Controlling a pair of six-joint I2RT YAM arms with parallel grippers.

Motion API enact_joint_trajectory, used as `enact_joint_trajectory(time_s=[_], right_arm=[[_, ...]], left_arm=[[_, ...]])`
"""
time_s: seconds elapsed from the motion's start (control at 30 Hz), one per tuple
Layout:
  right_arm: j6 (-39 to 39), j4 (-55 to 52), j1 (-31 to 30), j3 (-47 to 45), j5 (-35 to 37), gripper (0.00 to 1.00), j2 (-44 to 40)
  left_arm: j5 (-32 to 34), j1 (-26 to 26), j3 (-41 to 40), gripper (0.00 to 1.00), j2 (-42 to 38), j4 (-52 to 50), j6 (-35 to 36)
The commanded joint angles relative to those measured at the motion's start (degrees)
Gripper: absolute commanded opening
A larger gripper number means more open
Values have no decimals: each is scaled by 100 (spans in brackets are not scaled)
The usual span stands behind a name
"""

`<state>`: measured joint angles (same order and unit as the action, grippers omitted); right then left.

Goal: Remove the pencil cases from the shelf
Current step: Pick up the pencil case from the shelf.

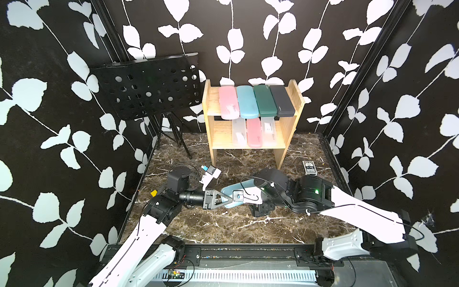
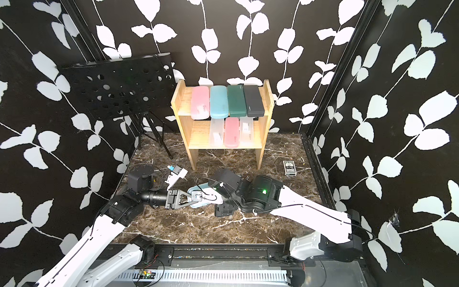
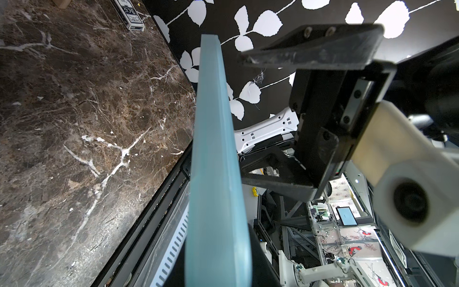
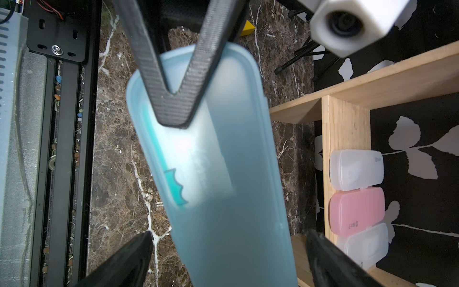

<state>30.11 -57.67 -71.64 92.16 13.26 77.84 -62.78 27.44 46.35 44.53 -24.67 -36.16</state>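
Observation:
My left gripper (image 3: 218, 268) is shut on one end of a light blue pencil case (image 1: 228, 190), which hangs above the middle of the table. My right gripper (image 4: 229, 233) is open and straddles the case's other end (image 4: 223, 198), with a gap on each side. The wooden shelf (image 1: 290, 124) stands at the back. Its upper board carries a pink case (image 1: 228, 102), a light blue one (image 1: 246, 101), a dark green one (image 1: 264, 100) and a dark grey one (image 1: 282, 100). On the lower board a pink case (image 1: 253, 133) lies between two frosted clear cases (image 1: 239, 133).
A black perforated music stand (image 1: 149, 87) on a tripod stands at the back left. A small black-and-white card box (image 1: 309, 167) lies on the marble table right of the shelf. A small yellow piece (image 1: 154, 193) sits near the left table edge.

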Motion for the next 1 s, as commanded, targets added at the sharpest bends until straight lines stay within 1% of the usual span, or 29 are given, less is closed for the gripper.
enact_joint_trajectory(time_s=[0.0, 0.1, 0.4, 0.47, 0.57, 0.67, 0.7, 0.83, 0.87, 0.9, 0.93, 0.97], right_arm=[[178, 256, -61, -14, -20, 99, 61], [170, 148, -70, 70, -177, 99, 192], [346, 333, -57, -148, -124, 99, 258], [308, 334, -48, -180, -121, 98, 275], [218, 322, 13, -219, -180, 89, 291], [191, 370, 51, -338, -161, 84, 263], [174, 386, 65, -376, -164, 80, 250], [62, 440, 124, -407, -165, 54, 180], [42, 441, 124, -393, -149, 51, 168], [9, 451, 131, -389, -115, 50, 167], [-32, 450, 132, -390, -74, 50, 153], [-76, 450, 144, -399, -37, 50, 152]], left_arm=[[-222, -29, -29, 0, -109, 10, 136], [-232, -28, -20, 0, -102, 14, 136], [-265, -28, -20, 0, -128, 28, 128], [-288, -28, -20, 0, -144, 23, 127], [-309, -29, 2, 0, -174, 14, 127], [-328, -28, 15, 0, -184, 14, 136], [-329, -28, 19, 0, -186, 8, 136], [-301, -33, -3, 0, -169, -12, 160], [-305, -26, -17, 0, -165, -12, 166], [-282, -28, -11, 0, -149, -11, 172], [-255, -28, 4, 2, -139, -12, 179], [-213, -28, 16, 19, -140, -12, 201]])
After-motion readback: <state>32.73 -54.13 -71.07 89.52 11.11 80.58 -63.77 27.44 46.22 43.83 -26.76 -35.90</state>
